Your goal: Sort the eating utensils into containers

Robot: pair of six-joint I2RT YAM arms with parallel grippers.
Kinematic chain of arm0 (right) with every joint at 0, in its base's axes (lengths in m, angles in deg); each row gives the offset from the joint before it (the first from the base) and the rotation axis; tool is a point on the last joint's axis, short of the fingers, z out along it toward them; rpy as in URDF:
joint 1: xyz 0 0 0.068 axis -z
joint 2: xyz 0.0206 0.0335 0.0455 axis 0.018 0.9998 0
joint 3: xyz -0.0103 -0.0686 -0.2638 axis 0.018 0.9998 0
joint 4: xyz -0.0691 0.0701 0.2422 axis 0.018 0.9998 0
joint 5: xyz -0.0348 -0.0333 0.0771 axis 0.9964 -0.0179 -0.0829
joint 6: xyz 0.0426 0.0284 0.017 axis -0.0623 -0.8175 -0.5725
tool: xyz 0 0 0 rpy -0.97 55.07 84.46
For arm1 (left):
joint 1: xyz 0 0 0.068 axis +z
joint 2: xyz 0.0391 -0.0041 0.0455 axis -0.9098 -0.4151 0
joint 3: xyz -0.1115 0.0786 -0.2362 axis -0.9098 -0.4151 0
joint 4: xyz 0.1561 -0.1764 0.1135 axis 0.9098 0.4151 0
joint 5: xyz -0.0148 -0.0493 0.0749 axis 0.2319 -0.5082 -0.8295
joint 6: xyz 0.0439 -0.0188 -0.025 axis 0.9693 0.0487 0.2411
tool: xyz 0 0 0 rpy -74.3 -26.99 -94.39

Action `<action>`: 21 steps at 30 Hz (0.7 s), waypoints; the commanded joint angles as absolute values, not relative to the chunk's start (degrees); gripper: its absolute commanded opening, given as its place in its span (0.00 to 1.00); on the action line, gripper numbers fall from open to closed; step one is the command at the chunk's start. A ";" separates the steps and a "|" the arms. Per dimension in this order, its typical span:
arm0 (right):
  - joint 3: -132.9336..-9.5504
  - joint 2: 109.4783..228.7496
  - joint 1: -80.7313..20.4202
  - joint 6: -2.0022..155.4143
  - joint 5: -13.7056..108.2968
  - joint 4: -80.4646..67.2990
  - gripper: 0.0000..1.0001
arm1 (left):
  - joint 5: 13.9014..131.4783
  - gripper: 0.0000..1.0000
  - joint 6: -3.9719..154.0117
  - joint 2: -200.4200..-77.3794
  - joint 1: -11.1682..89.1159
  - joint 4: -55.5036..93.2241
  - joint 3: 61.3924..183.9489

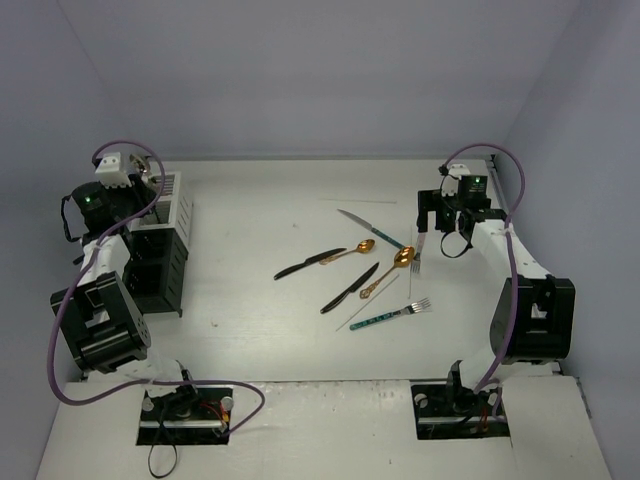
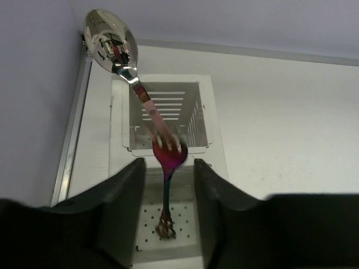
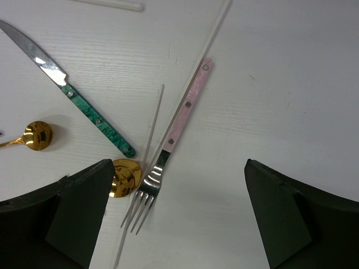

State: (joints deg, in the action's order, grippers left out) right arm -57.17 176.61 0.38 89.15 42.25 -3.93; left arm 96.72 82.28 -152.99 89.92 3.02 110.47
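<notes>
White surface (image 1: 250, 330), top view: loose eating utensils bunched right of centre, well apart from containers at far left. Above white slatted container (image 1: 172, 200) hangs left gripper (image 1: 152, 190); black containers (image 1: 160, 265) next along the row. Just above pink-handled fork (image 1: 416, 252) sits right gripper (image 1: 440, 228), clearly the nearer arm for the pile. Also lying there: black knives (image 1: 310, 263), gold spoons (image 1: 365, 245), teal-handled fork (image 1: 390, 315), teal-handled knife (image 1: 372, 230).

Left wrist view: looking down into the white slatted container. Between the fingers (image 2: 120, 207), iridescent fork (image 2: 167, 162), purple-red, tines up, handle end down on the perforated floor (image 2: 182, 216) of the nearer compartment, motion-blurred. Jaws partway apart, gap on either side, no contact visible; judged loose, not gripped. Pink-handled spoon (image 2: 109, 39) upright, leaning toward camera, shiny bowl on top; lower end hidden, compartment not certain.

Right wrist view: jaws at full spread, nothing held. Straight below and between them, pink-handled fork (image 3: 182, 115), flat on the surface. Long axis diagonal: handle to upper right, tines to lower left. Steel head, pale marbled pink handle with rivets. Crowded at tine end: gold spoon bowl (image 3: 124, 176) touching or just beside the tines, clear thin stick (image 3: 151, 134) alongside the neck. Mid-handle free of the spoon, though not of the stick; judged the better spot to close, wrist turned to cross the axis.
</notes>
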 commanded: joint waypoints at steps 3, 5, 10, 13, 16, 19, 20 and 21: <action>-58.90 175.19 0.38 89.39 43.50 -6.65 1.00 | 96.64 0.50 80.83 -147.57 90.89 -1.49 112.22; -58.73 174.75 0.40 89.28 43.49 -6.65 1.00 | 98.31 0.52 80.52 -144.47 91.62 3.05 114.45; -58.17 174.04 0.57 88.85 42.95 -6.65 1.00 | 100.24 0.52 81.41 -139.93 91.35 17.25 125.09; -58.06 173.94 0.64 88.64 42.77 -6.65 1.00 | 99.08 0.52 88.79 -140.48 87.04 31.89 133.64; -58.01 174.10 0.64 88.48 42.67 -6.65 1.00 | 93.73 0.51 99.91 -143.71 76.65 49.02 145.08; -58.10 174.31 0.64 88.44 42.72 -6.65 1.00 | 89.19 0.51 107.77 -148.57 66.90 61.86 150.55; -58.13 174.31 0.64 88.51 42.75 -6.65 1.00 | 87.55 0.51 109.14 -150.71 63.81 65.02 152.15; -58.18 174.26 0.64 88.61 42.81 -6.65 1.00 | 85.77 0.52 110.45 -153.21 59.08 68.62 153.88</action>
State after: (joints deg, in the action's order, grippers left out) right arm -57.17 176.59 0.42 89.06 42.51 -3.98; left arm 92.15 97.72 -145.82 72.00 45.35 148.88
